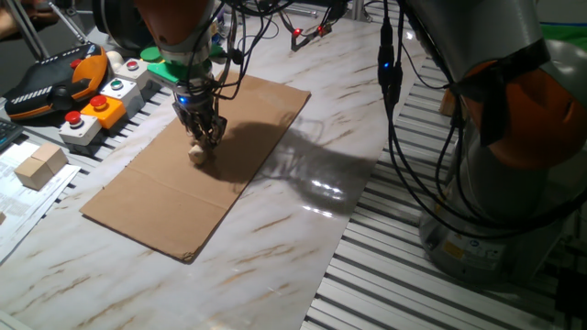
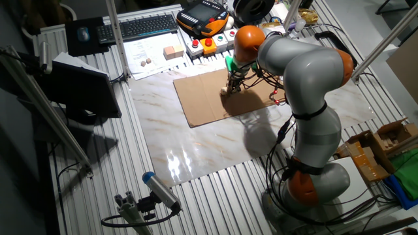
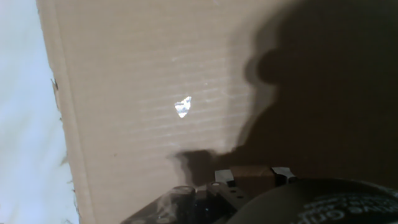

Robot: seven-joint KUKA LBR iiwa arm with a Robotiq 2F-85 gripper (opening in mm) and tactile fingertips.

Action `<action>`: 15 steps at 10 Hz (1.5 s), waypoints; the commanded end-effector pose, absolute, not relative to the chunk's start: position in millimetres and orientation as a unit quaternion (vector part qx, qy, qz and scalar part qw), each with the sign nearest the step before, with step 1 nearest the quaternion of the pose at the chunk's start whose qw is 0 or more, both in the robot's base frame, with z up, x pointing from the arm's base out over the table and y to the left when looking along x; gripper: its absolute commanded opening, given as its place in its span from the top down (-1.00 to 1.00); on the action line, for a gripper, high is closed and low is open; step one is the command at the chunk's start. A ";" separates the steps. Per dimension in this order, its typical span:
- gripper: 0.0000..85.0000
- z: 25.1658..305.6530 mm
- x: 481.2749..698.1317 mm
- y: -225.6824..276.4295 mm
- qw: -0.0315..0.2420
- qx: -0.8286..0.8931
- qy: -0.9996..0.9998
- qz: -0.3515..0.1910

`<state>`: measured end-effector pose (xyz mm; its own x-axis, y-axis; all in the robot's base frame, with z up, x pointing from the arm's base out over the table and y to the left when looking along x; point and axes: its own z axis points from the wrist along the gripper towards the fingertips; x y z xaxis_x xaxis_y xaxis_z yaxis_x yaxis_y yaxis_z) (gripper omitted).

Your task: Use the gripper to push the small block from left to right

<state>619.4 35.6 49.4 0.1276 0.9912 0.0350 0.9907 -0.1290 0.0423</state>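
Observation:
A small pale wooden block (image 1: 196, 154) is held over a flat brown cardboard sheet (image 1: 183, 197), near the sheet's middle. My gripper (image 1: 207, 136) hangs straight down over the sheet, a blue light glowing above its black fingers. The fingers are partly closed, with the block held between the tips. From the other side, the block (image 2: 224, 90) shows at the gripper's fingertips. The hand view shows shadowed cardboard (image 3: 124, 74) and the gripper's dark body (image 3: 249, 186) along the bottom edge.
The cardboard rests on a marble tabletop (image 1: 303, 211). Button boxes (image 1: 101, 105) and an orange-black pendant (image 1: 46, 87) stand at the back left. A larger wooden block (image 1: 41, 167) sits on papers at the left. The arm's grey base (image 1: 495, 165) fills the right side.

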 end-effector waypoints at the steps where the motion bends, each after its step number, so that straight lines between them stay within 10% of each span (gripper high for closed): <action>1: 0.98 49.5 619.6 36.8 0.004 0.751 0.660 0.027; 15: 0.98 46.2 622.2 54.1 0.005 0.751 0.659 0.026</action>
<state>622.1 54.0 46.3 0.1282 0.9913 0.0314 0.9907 -0.1294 0.0429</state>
